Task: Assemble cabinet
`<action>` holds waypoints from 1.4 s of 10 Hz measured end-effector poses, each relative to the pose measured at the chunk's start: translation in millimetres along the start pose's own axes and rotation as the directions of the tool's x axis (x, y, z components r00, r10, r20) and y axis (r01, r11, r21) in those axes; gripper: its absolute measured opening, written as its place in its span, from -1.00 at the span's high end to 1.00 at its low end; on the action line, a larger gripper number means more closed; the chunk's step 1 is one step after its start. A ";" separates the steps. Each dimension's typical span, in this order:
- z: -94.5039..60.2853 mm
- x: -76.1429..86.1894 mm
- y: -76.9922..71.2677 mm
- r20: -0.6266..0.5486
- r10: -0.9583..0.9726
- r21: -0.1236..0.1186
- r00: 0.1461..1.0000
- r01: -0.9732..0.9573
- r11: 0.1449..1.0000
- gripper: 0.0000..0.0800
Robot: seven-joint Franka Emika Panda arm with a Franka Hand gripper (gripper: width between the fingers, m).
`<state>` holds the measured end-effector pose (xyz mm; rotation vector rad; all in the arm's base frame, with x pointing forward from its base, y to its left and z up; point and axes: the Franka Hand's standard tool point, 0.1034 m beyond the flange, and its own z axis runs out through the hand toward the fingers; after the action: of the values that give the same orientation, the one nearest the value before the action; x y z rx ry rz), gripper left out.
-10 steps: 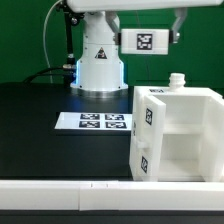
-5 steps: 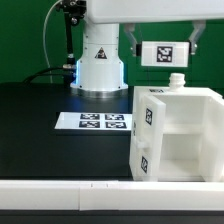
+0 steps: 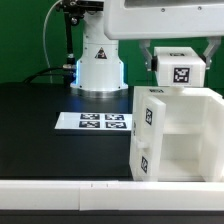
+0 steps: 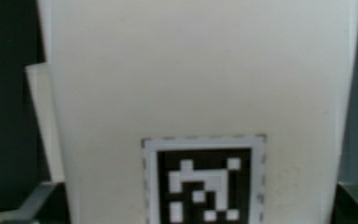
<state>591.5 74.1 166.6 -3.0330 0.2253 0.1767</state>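
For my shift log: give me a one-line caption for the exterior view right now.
The gripper carries a tagged white block above the open cabinet body, with the marker board on the black table.

The white plastic box-like cabinet (image 3: 176,135) carries black-and-white square tags on its side. Above it hangs a thick white block (image 3: 181,67) (image 4: 185,95) with a similar tag. Beside the cabinet, the marker board (image 3: 93,122) is white with four black patterns on a black table (image 3: 40,125). Green wall behind.
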 end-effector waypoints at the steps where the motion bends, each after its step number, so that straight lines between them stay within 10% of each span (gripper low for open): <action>1: 1.6 -1.6 -1.2 0.004 -0.002 0.000 1.000 0.002 1.000 -0.40; 13: 13.3 -1.7 -2.5 -0.109 -0.052 -0.022 0.993 0.050 0.998 -0.40; 14: 13.5 -1.7 -2.5 -0.108 -0.052 -0.022 0.993 0.050 0.998 -0.85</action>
<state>588.7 78.2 153.7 -3.0670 0.1544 0.0095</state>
